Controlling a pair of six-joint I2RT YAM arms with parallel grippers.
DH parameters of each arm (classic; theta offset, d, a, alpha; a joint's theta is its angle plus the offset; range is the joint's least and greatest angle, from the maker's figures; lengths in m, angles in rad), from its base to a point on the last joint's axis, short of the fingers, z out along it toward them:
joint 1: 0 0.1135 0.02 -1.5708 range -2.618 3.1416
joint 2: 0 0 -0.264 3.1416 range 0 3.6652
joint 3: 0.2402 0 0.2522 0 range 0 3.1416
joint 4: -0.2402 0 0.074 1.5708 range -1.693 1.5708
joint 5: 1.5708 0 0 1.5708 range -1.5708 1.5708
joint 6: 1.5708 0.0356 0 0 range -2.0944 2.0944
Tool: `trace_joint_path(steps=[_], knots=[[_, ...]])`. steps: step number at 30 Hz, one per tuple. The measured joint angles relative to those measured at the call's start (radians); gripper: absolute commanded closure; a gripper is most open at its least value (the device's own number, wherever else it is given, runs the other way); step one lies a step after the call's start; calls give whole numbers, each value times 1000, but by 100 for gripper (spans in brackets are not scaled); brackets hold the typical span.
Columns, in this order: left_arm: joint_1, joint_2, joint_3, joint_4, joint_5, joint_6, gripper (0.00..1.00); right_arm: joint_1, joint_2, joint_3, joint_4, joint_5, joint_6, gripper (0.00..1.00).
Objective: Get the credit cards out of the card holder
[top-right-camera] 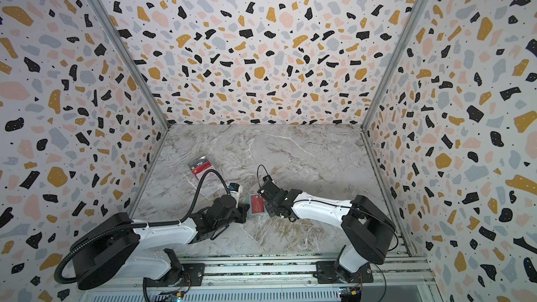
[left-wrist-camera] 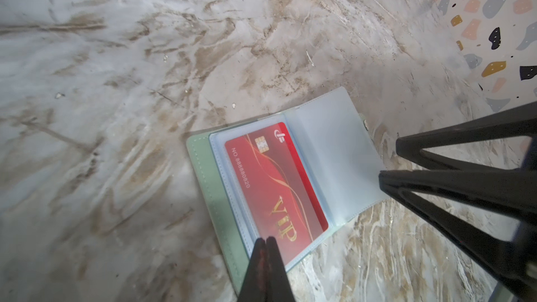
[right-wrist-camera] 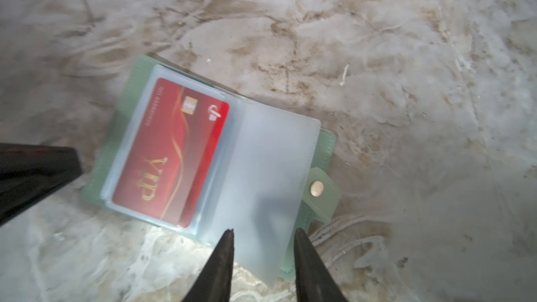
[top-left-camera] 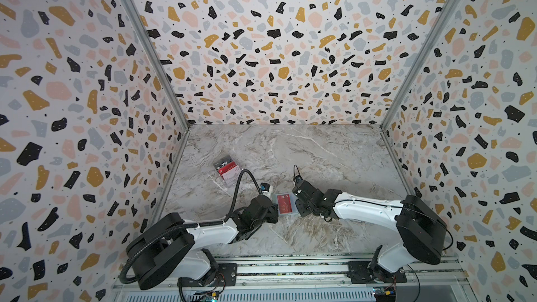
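Standing part-open, right claw [right-wrist-camera: 264, 231] borders the card holder [right-wrist-camera: 327, 148].

Your card holder [top-left-camera: 287, 212] lies open on the desk [top-left-camera: 319, 155], a red card [top-left-camera: 284, 202] showing inside; well apart, toward the left wall [top-left-camera: 87, 140], two credit cards [top-left-camera: 228, 169] lie together.

I operate inside a lab test booth: patterned walls [top-left-camera: 72, 82] close three sides of the marble-look counter [top-left-camera: 319, 155], and the left arm [top-left-camera: 212, 229] and right arm [top-left-camera: 366, 207] stand on a metal rail [top-left-camera: 290, 274].
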Motion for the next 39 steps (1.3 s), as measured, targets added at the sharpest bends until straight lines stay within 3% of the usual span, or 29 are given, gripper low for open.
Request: trace_joint_path(steps=[5, 14, 29, 39], knots=[[46, 25, 0, 17, 62, 23, 100, -77, -8, 0, 110, -200, -5, 62], [56, 82, 1, 29, 117, 59, 100, -114, 67, -11, 237, -402, 27, 62], [58, 137, 18, 70, 136, 69, 100, -154, 138, -35, 227, -381, 52, 58], [59, 150, 18, 93, 136, 69, 100, -161, 164, -35, 244, -462, 61, 61]])
